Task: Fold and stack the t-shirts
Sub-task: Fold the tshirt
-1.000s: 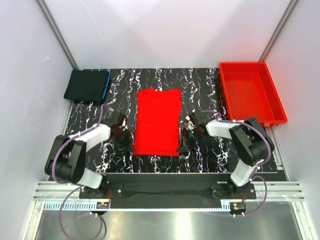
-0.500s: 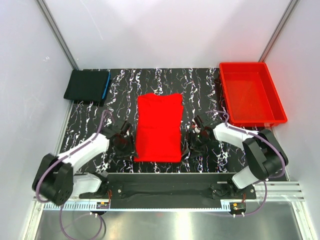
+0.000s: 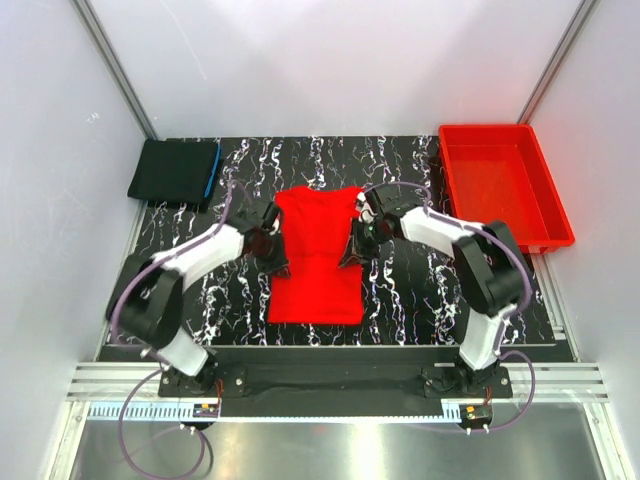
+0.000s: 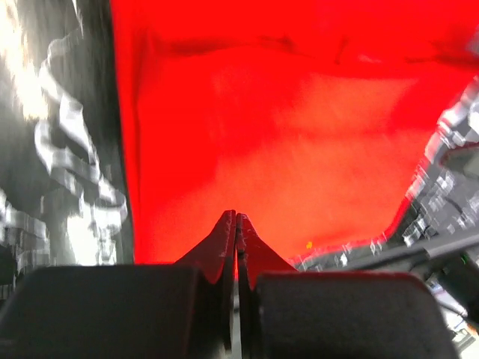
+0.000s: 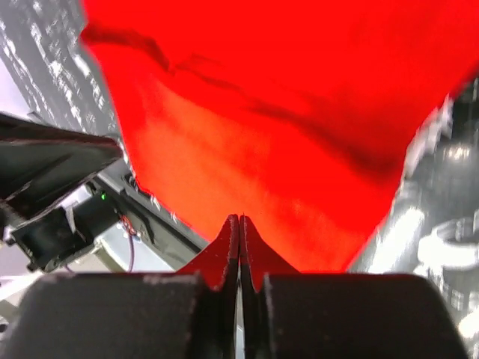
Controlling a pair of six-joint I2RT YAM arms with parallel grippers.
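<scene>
The right gripper (image 5: 239,233) sat at 6 o'clock. Its two dark fingers were pressed tight together, above the red t-shirt (image 5: 284,112), with nothing between them. The red cloth spread up from the fingers and filled most of the view. A dark fold ran across it from 10 o'clock toward 3 o'clock. The black and white table (image 5: 45,60) showed at 10 o'clock and again at 3 o'clock. At 9 o'clock was a black machine part (image 5: 52,161) with a tiny green light (image 5: 102,196) and a thin wire (image 5: 129,238) below it.
</scene>
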